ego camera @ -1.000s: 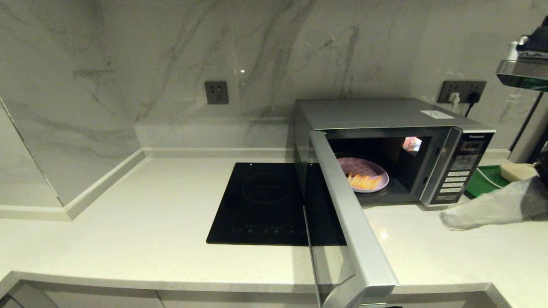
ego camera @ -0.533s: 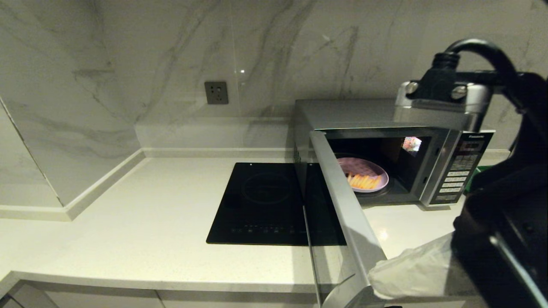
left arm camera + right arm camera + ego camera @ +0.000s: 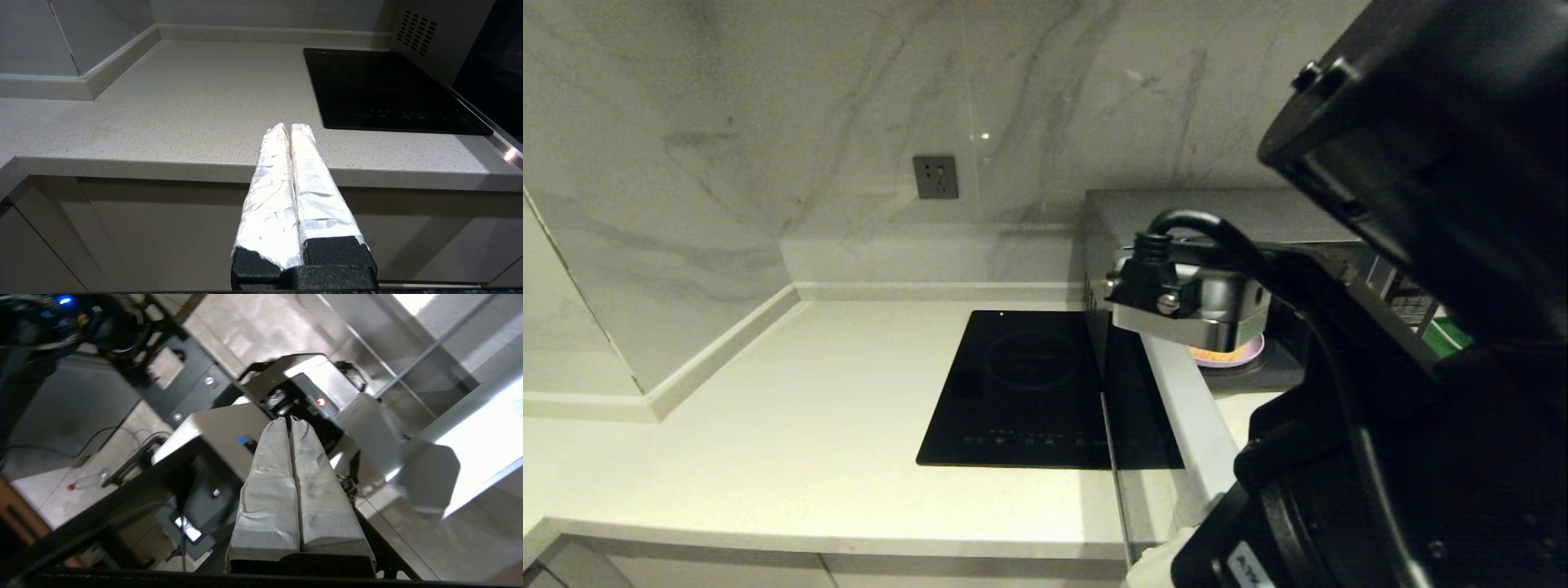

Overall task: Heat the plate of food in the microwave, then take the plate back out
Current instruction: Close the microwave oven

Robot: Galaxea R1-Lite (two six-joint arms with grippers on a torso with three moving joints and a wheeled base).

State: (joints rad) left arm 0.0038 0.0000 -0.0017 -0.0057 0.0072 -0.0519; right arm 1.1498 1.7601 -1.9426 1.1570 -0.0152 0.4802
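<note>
The silver-grey microwave (image 3: 1176, 208) stands on the counter with its door (image 3: 1188, 408) swung wide open towards me. Inside it, only a sliver of the lavender plate of food (image 3: 1229, 354) with orange sticks shows beneath my right arm's wrist. That arm fills the right of the head view and hides most of the oven. My right gripper (image 3: 288, 419) is shut and empty, and its white tip (image 3: 1156, 565) sits low by the door's near end. My left gripper (image 3: 288, 126) is shut and empty, parked before the counter's front edge.
A flat black induction cooktop (image 3: 1029, 384) lies left of the microwave, partly behind the open door. A grey wall socket (image 3: 935, 176) is on the marble wall. A bit of a green tray (image 3: 1450, 335) shows to the right. Bare counter (image 3: 809, 408) lies to the left.
My right arm has swung left and close to the head camera, covering the microwave front. Its white fingers went from the right counter down to the door's near end. Plate and door unmoved.
</note>
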